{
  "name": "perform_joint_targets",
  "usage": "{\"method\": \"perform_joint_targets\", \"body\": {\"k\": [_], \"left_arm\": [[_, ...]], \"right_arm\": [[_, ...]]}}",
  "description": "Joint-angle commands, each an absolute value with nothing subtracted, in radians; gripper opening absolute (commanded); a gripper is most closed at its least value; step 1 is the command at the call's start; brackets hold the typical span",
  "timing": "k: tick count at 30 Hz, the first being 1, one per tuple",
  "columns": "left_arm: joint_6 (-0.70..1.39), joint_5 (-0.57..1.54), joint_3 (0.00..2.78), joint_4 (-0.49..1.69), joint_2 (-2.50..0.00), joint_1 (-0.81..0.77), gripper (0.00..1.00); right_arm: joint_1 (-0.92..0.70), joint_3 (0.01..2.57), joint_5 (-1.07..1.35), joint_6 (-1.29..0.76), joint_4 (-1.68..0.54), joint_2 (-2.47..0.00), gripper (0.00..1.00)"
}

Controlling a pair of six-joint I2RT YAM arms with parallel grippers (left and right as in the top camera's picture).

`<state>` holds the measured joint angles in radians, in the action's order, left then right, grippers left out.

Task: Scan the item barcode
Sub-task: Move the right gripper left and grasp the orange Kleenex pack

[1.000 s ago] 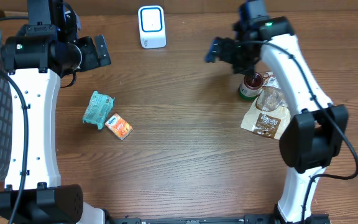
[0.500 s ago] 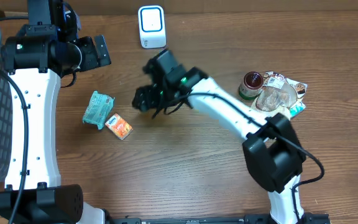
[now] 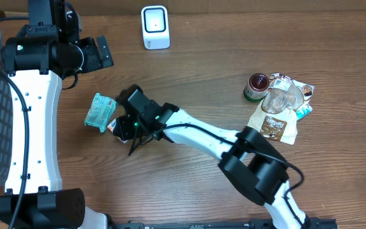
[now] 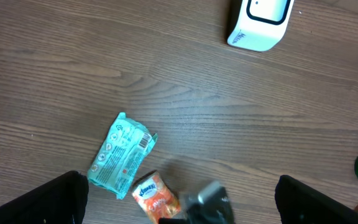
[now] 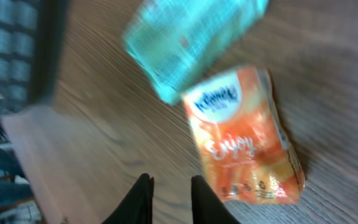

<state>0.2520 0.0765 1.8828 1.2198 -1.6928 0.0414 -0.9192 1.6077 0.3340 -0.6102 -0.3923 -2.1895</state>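
Your right gripper (image 5: 169,196) hangs just beside the orange Kleenex pack (image 5: 247,149), fingers nearly closed on nothing. Your left gripper (image 4: 179,186) stands wide open

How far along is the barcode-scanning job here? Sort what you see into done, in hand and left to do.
Done: several items, set aside in the pile at the right; the orange packet lies on the table beside the teal packet, far from the white scanner. In hand: the right gripper hangs low beside the orange packet, fingers drawn close, empty; the left gripper is open. Left: grasp an item, show its barcode to the scanner.
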Motion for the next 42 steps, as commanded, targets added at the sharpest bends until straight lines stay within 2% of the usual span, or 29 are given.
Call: {"method": "perform_joint_targets", "body": {"k": [1, 8, 12, 17, 19, 22, 27, 35, 38, 42], "left_arm": [[0.239, 0.070, 1.881, 1.219, -1.698, 0.045, 1.00], [0.239, 0.070, 1.881, 1.219, -1.698, 0.045, 0.99], [0.239, 0.070, 1.881, 1.219, -1.698, 0.045, 1.00], [0.239, 0.070, 1.881, 1.219, -1.698, 0.045, 1.00], [0.239, 0.070, 1.881, 1.219, -1.698, 0.045, 1.00], [0.239, 0.070, 1.881, 1.219, -1.698, 0.045, 1.00], [0.239, 0.070, 1.881, 1.219, -1.698, 0.045, 0.99], [0.239, 0.070, 1.881, 1.219, -1.698, 0.045, 1.00], [0.239, 0.070, 1.881, 1.219, -1.698, 0.045, 1.00], [0.239, 0.070, 1.881, 1.219, -1.698, 0.045, 1.00]], "right_arm": [[-0.915, 1.596, 0.349, -0.655, -0.428, -2.235, 0.15], [-0.858, 1.607, 0.333, -0.505, -0.604, -2.232, 0.15], [-0.768, 1.663, 0.334, -0.368, -0.742, -2.214, 0.16], [-0.715, 1.736, 0.369, -0.306, -0.781, -2.189, 0.33], [-0.717, 1.738, 0.436, -0.307, -0.744, -2.189, 0.40], [-0.762, 1.726, 0.513, -0.345, -0.640, -2.191, 0.45], [-0.886, 1.721, 0.405, -0.546, -0.482, -2.255, 0.33], [-0.930, 1.721, 0.342, -0.550, -0.500, -2.300, 0.38], [-0.897, 1.721, 0.256, -0.530, -0.598, -2.300, 0.38], [-0.832, 1.722, 0.255, -0.416, -0.701, -2.300, 0.38]]}}
